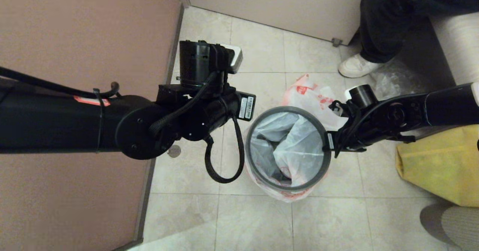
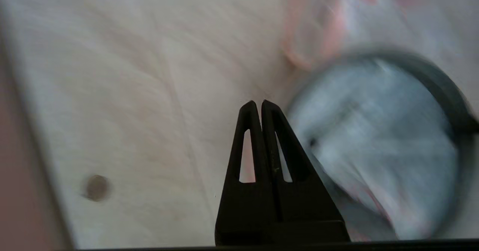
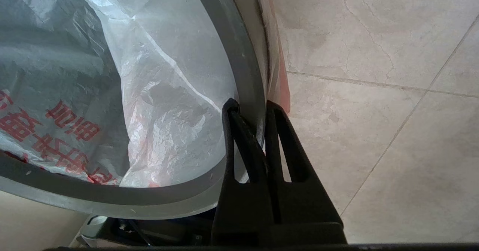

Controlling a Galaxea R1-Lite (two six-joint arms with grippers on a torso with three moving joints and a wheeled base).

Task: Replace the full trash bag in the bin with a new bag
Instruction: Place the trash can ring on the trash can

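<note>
The bin stands on the tiled floor, its dark grey hoop (image 1: 250, 146) on top. The new bag (image 1: 299, 146), thin white with red characters, lines the inside, and its pink border hangs outside under the hoop. My right gripper (image 3: 250, 105) is shut on the hoop (image 3: 239, 56) at the bin's right side, one finger inside and one outside. My left gripper (image 2: 258, 102) hangs shut and empty over the floor just left of the bin's hoop (image 2: 441, 82). The full trash bag (image 1: 310, 94) lies on the floor behind the bin.
A brown partition wall (image 1: 75, 37) runs along the left. A yellow bag (image 1: 438, 161) sits right of the bin, a clear bag (image 1: 393, 79) behind it. A person's leg and white shoe (image 1: 355, 66) stand at the back right. A floor drain (image 1: 174, 151) lies left.
</note>
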